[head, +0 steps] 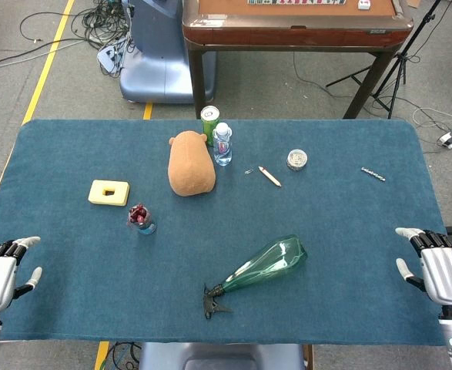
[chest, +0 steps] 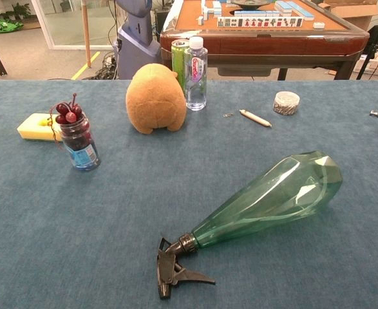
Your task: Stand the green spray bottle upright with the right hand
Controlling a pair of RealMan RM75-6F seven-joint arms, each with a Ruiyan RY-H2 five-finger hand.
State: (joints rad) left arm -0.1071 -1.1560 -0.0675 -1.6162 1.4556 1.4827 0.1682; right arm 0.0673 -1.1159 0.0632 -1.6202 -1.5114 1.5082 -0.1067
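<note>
The green spray bottle [head: 266, 263] [chest: 272, 196] lies on its side near the table's front middle. Its black trigger head [head: 212, 300] [chest: 171, 267] points toward the front edge and its wide base points back and right. My right hand [head: 440, 270] hovers open at the table's right front edge, well to the right of the bottle, holding nothing. My left hand [head: 1, 272] hovers open at the left front edge, also holding nothing. Neither hand shows in the chest view.
On the blue table [head: 349, 208] stand a brown plush toy [head: 189, 163], a green can [head: 209, 122], a small water bottle [head: 222, 143] and a jar of cherries [head: 141, 219]. A yellow block [head: 108, 192], a pen [head: 269, 176], a small round tin [head: 296, 159] and a metal bit [head: 373, 174] lie farther back.
</note>
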